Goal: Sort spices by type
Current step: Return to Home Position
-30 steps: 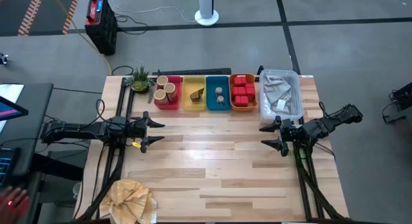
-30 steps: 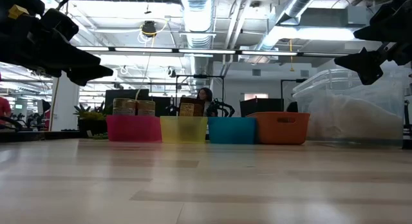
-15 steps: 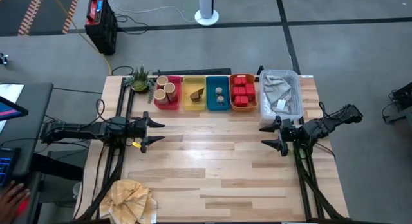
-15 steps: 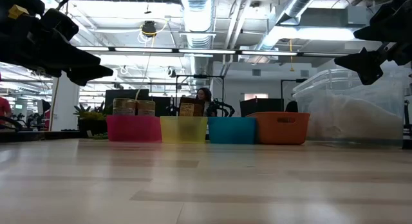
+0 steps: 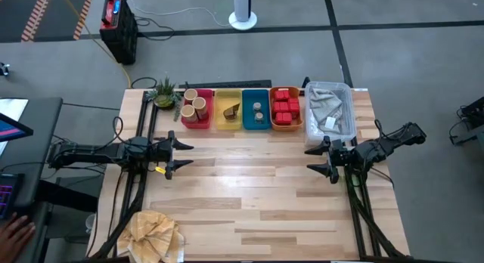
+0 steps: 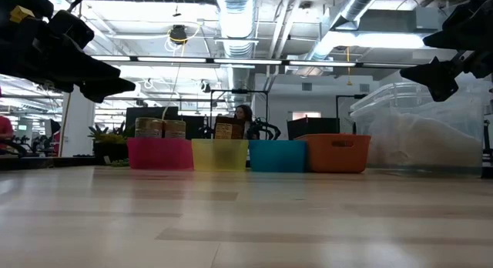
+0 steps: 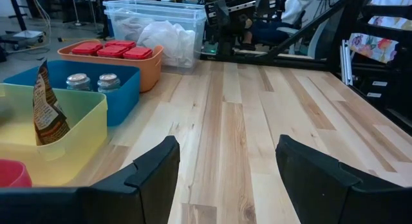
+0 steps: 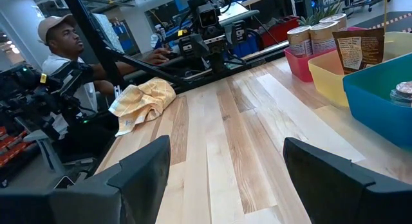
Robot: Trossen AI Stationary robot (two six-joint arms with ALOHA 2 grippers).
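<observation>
The spices sit in four coloured bins along the table's far edge. Tan cylinders [image 5: 195, 104] stand in the pink bin [image 5: 187, 119], and a dark brown wedge [image 5: 231, 109] is in the yellow bin [image 5: 221, 119]. Round tins [image 5: 258, 112] are in the blue bin [image 5: 248, 121], and red packs [image 5: 285, 108] fill the orange bin [image 5: 273, 124]. My left gripper [image 5: 185, 155] hovers open at the table's left side, pointing right. My right gripper [image 5: 314, 159] hovers open at the right side, pointing left. Both are clear of the bins, with nothing between the fingers.
A clear plastic tub [image 5: 342, 93] with pale crumpled material stands at the far right. A small plant [image 5: 164, 93] is at the far left corner. A crumpled yellow-and-white cloth lies at the near left corner. A person [image 8: 61, 37] sits beyond the table's left side. Bare wood lies between the arms.
</observation>
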